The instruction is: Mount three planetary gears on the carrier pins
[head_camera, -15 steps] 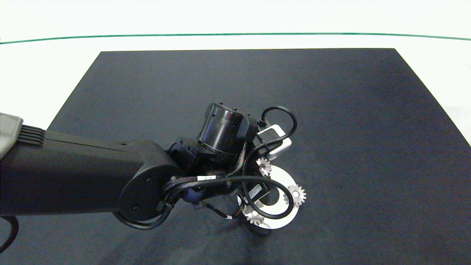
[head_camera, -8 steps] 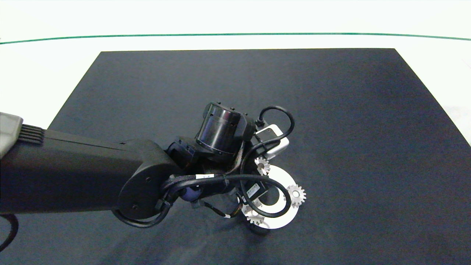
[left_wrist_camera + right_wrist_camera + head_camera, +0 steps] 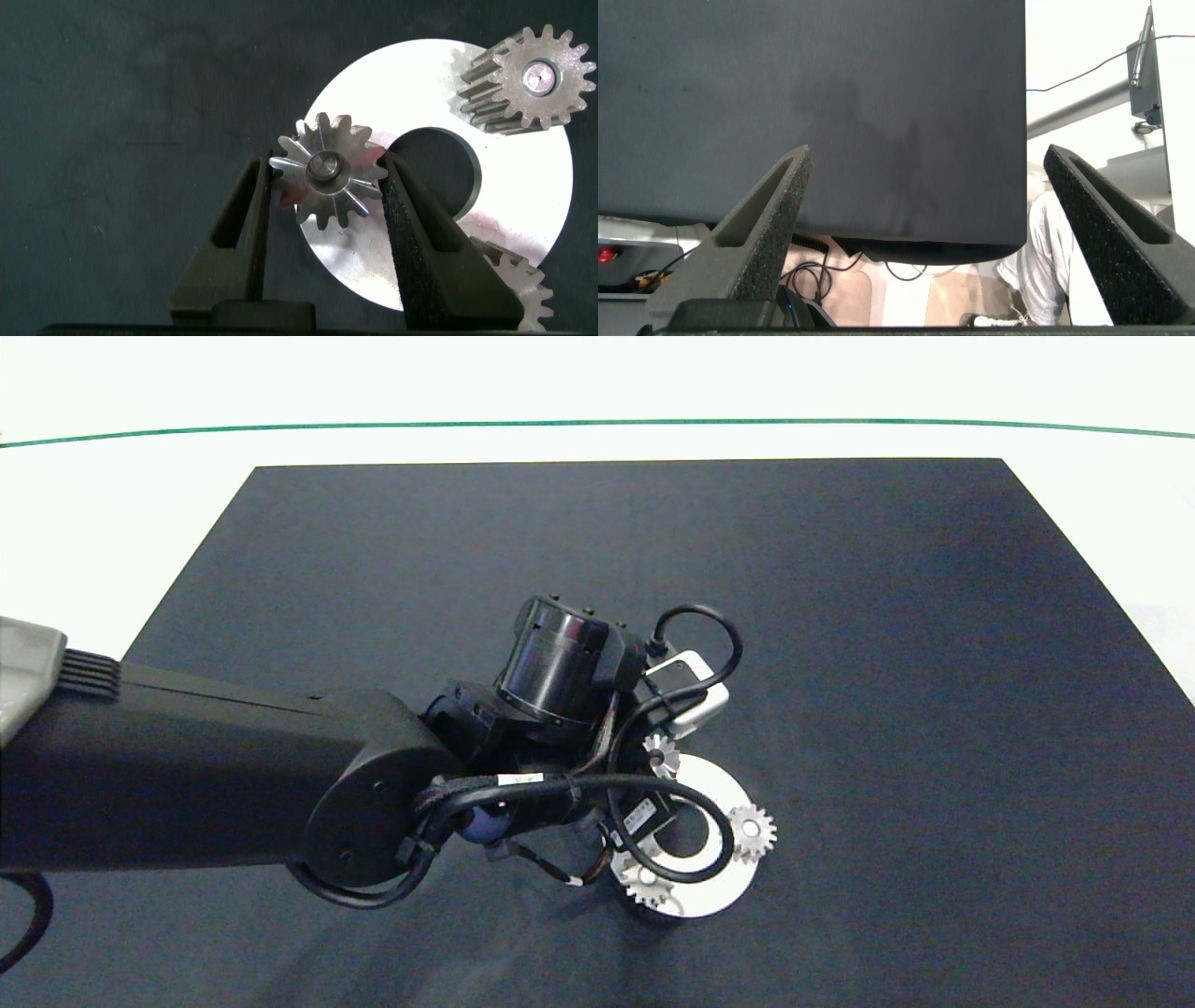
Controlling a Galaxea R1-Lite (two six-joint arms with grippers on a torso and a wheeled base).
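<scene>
A flat white disc (image 3: 711, 896) lies on the black mat. Two silvery planetary gears (image 3: 751, 833) (image 3: 647, 883) sit on its carrier pins; one pin's pale top (image 3: 540, 77) shows in a gear's centre hole. My left gripper (image 3: 327, 169) is shut on the third gear (image 3: 329, 171) (image 3: 662, 753), both fingers (image 3: 245, 219) pressing its teeth, right at the disc's (image 3: 523, 177) rim. I cannot tell whether this gear sits on a pin. My right gripper (image 3: 926, 154) is open with nothing between its fingers, parked beyond the table edge and out of the head view.
The black mat (image 3: 840, 616) covers most of the white table (image 3: 112, 504), which has a green line (image 3: 597, 424) near its far edge. My left arm (image 3: 187, 784) and its cables hang over the disc's left side.
My left gripper and the gear in it have shifted slightly to the left and farther from me. The disc and the other two gears have stayed in place.
</scene>
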